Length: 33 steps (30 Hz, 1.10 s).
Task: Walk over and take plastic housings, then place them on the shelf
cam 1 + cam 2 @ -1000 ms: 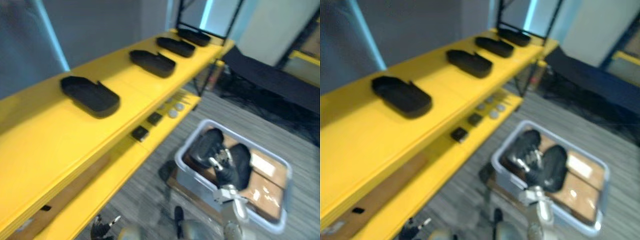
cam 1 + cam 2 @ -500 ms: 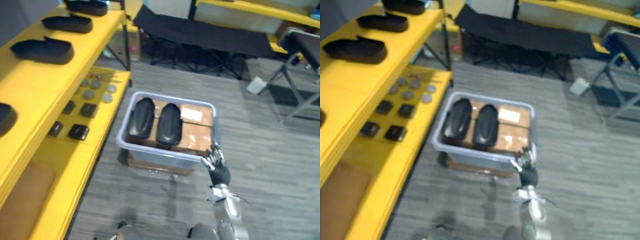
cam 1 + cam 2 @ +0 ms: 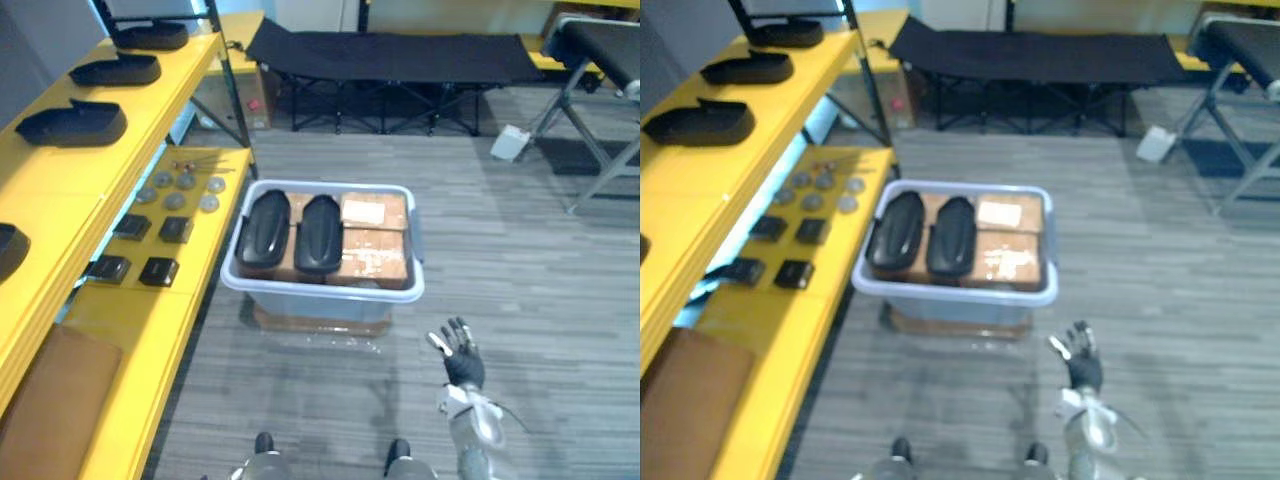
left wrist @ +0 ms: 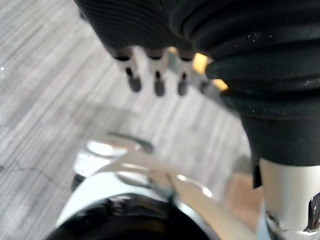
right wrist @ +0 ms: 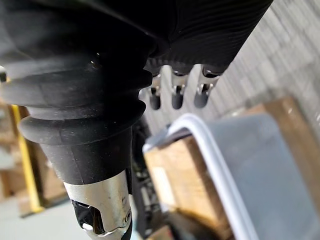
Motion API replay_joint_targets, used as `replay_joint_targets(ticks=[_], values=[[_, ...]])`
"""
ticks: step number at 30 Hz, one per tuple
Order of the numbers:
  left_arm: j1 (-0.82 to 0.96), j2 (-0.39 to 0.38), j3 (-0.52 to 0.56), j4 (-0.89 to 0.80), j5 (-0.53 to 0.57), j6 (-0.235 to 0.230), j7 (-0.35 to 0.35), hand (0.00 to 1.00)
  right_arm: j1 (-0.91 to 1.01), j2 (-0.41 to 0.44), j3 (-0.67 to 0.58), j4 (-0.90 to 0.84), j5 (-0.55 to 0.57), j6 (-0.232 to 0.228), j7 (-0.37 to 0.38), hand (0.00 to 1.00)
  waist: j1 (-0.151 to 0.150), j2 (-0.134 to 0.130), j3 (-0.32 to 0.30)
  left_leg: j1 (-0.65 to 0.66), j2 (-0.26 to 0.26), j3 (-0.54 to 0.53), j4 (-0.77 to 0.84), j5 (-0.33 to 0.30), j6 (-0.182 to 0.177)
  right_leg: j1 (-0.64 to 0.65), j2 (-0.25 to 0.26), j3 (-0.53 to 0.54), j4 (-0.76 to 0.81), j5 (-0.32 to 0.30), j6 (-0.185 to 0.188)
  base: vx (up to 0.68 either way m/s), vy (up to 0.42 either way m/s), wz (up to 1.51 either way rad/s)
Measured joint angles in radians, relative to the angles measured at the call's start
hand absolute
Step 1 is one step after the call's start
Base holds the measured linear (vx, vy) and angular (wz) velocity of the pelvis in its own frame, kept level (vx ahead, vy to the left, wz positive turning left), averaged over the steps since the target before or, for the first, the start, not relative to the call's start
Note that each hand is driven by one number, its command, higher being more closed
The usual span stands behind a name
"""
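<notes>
A grey striped carpet floor [image 3: 520,300] is spread across the room, with a long yellow shelf [image 3: 90,172] run along the 9 o'clock side and a black folding cot [image 3: 390,55] set at 12 o'clock. Four finished housings [image 3: 70,122] are seen lying in a row on the shelf's top tier. A grey bin [image 3: 320,306] is stood on the floor at the centre, just beside the shelf's lower tier. Inside it two black plastic housings [image 3: 264,224] are laid side by side at its 9 o'clock end, with cardboard boxes [image 3: 375,255] packed beside them towards 3 o'clock.

Over the last second the head view has been swung off the shelf and brought squarely onto the bin, so the camera, not the objects, is judged to have moved. Half a second ago the right hand was seen against the bin's near corner; now it is seen apart from the bin. The walk-over is thus judged nearly finished, with no housing taken yet.

The right hand [image 3: 462,362] is held at 5 o'clock over bare carpet, fingers spread and released, nothing grasped. The left hand [image 4: 158,75] is hung low above the floor, its fingers relaxed and empty.
</notes>
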State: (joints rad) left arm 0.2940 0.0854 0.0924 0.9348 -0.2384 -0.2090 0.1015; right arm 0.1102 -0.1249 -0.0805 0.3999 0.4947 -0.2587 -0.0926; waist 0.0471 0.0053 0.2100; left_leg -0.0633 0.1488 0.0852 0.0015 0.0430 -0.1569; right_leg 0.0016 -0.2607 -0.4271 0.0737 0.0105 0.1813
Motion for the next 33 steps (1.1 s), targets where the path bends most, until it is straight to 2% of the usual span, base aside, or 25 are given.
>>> replay_joint_targets(ticks=[1, 3, 7, 10, 13, 14, 16, 19, 22, 24, 30, 33], values=[[-0.004, 0.002, -0.004, -0.012, 0.008, 0.001, -0.001, 0.0, -0.024, -0.008, -0.02, 0.024, 0.0, -0.001, -0.006, 0.0, 0.002, 0.0, 0.003, -0.014, -0.009, -0.017, -0.002, 0.014, -0.002, 0.0, -0.007, -0.017, 0.0, 0.01, 0.0, 0.05, 0.051, 0.87], [-0.027, 0.017, -0.032, -0.061, 0.011, 0.01, -0.015, 0.0, -0.181, -0.068, -0.087, 0.119, 0.006, -0.007, -0.028, 0.0, 0.028, -0.001, 0.067, -0.045, -0.04, -0.048, 0.001, 0.036, 0.013, -0.002, -0.035, -0.046, 0.004, 0.025, 0.009, -0.01, 0.088, 0.53], [-0.058, 0.022, -0.035, -0.094, 0.008, 0.031, -0.035, 0.0, -0.501, -0.191, -0.122, 0.282, 0.072, -0.052, -0.044, 0.0, 0.082, 0.0, 0.151, -0.098, -0.058, -0.069, 0.028, 0.04, 0.02, -0.028, -0.051, -0.062, 0.009, 0.04, 0.006, -0.08, 0.054, 0.19], [-0.063, 0.024, -0.035, -0.099, -0.026, 0.036, -0.035, 0.0, -0.635, -0.247, -0.134, 0.339, 0.086, -0.068, -0.04, 0.0, 0.106, 0.003, 0.197, -0.119, -0.059, -0.081, 0.047, 0.039, 0.021, -0.037, -0.052, -0.07, 0.019, 0.039, 0.006, -0.07, 0.012, 0.14], [-0.063, 0.024, -0.038, -0.092, -0.078, 0.037, -0.039, 0.0, -0.785, -0.345, -0.133, 0.422, 0.11, -0.102, -0.065, 0.0, 0.12, 0.015, 0.234, -0.183, -0.062, -0.11, 0.08, 0.038, 0.023, -0.074, -0.055, -0.093, 0.041, 0.038, 0.003, -0.08, 0.013, 0.2], [-0.063, 0.024, -0.039, -0.088, -0.078, 0.038, -0.039, 0.0, -0.809, -0.36, -0.133, 0.439, 0.108, -0.105, -0.079, 0.0, 0.128, 0.017, 0.235, -0.191, -0.062, -0.111, 0.081, 0.039, 0.025, -0.084, -0.056, -0.093, 0.044, 0.038, 0.002, -0.08, 0.022, 0.08], [-0.063, 0.024, -0.068, -0.077, -0.079, 0.037, -0.045, 0.0, -0.896, -0.431, -0.128, 0.506, 0.108, -0.101, -0.124, 0.0, 0.143, 0.037, 0.248, -0.218, -0.072, -0.13, 0.104, 0.037, 0.03, -0.093, -0.065, -0.104, 0.056, 0.037, 0.0, -0.06, 0.023, 0.17], [-0.068, 0.02, -0.102, -0.074, -0.1, 0.036, -0.059, 0.0, -0.989, -0.499, -0.089, 0.568, 0.088, -0.069, -0.159, 0.0, 0.161, 0.061, 0.261, -0.247, -0.075, -0.136, 0.121, 0.036, 0.032, -0.115, -0.07, -0.107, 0.069, 0.037, 0.0, -0.08, 0.033, 0.09], [-0.077, 0.015, -0.141, -0.043, -0.119, 0.035, -0.07, 0.0, -1.081, -0.541, -0.05, 0.655, 0.09, -0.005, -0.191, 0.0, 0.174, 0.09, 0.276, -0.288, -0.076, -0.156, 0.148, 0.036, 0.032, -0.142, -0.07, -0.118, 0.082, 0.037, -0.001, -0.08, 0.006, 0.12], [-0.097, 0.013, -0.185, -0.022, -0.138, 0.034, -0.082, 0.0, -1.113, -0.578, -0.029, 0.707, 0.09, 0.034, -0.214, 0.0, 0.205, 0.115, 0.283, -0.312, -0.076, -0.158, 0.157, 0.036, 0.033, -0.163, -0.071, -0.118, 0.091, 0.036, -0.004, -0.08, 0.003, -0.01], [-0.116, -0.017, -0.234, -0.01, -0.197, 0.035, -0.099, 0.0, -1.222, -0.655, 0.028, 0.753, 0.077, 0.152, -0.223, 0.0, 0.231, 0.167, 0.301, -0.374, -0.078, -0.165, 0.186, 0.034, 0.038, -0.222, -0.079, -0.116, 0.116, 0.035, -0.006, -0.07, -0.003, 0.0], [-0.126, -0.016, -0.261, -0.01, -0.204, 0.035, -0.105, 0.0, -1.239, -0.69, 0.055, 0.773, 0.069, 0.2, -0.243, 0.0, 0.249, 0.183, 0.303, -0.389, -0.084, -0.165, 0.188, 0.035, 0.039, -0.24, -0.089, -0.115, 0.126, 0.033, -0.007, -0.05, -0.001, 0.02]])
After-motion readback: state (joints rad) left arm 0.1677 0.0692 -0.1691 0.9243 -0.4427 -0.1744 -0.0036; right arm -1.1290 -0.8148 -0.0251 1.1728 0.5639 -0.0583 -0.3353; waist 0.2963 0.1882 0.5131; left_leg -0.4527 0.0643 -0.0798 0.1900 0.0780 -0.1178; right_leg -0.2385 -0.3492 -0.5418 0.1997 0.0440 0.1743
